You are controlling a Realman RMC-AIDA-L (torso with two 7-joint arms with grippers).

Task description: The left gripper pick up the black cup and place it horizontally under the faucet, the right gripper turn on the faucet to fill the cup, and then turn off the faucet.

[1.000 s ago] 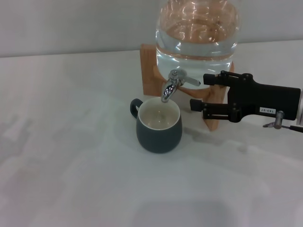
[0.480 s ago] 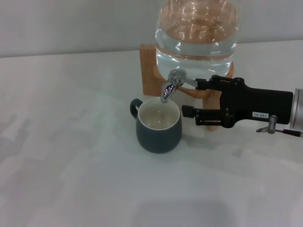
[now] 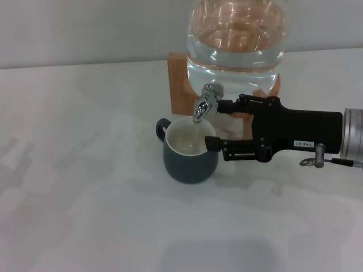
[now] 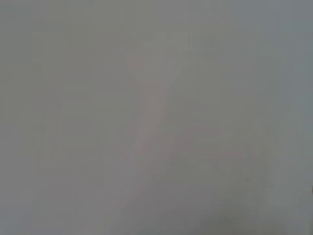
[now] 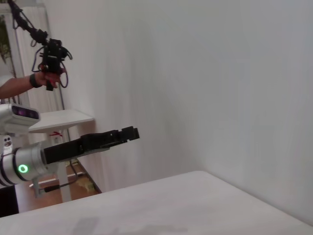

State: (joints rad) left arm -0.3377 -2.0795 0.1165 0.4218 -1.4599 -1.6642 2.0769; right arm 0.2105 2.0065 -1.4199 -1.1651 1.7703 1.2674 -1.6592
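The black cup (image 3: pixel 190 160) stands upright on the white table, its cream inside directly below the spout of the chrome faucet (image 3: pixel 205 104). Its loop handle points left. My right gripper (image 3: pixel 218 125) reaches in from the right and is open. The upper finger (image 3: pixel 227 106) is against the faucet where the lever sits and hides the lever. The lower finger (image 3: pixel 214 144) lies by the cup's right rim. My left gripper (image 5: pixel 128 132) is out of the head view and shows only in the right wrist view, held up in the air away from the table.
The glass water jug (image 3: pixel 235 39) rests in a wooden stand (image 3: pixel 180 84) right behind the cup. The white table (image 3: pixel 85 187) stretches out to the left and front. A person's hand (image 5: pixel 44 78) holding a device appears far off in the right wrist view.
My right gripper has moved left and slightly down toward the faucet. Its upper finger now covers the lever and its lower finger has reached the cup's rim. The cup has not moved.
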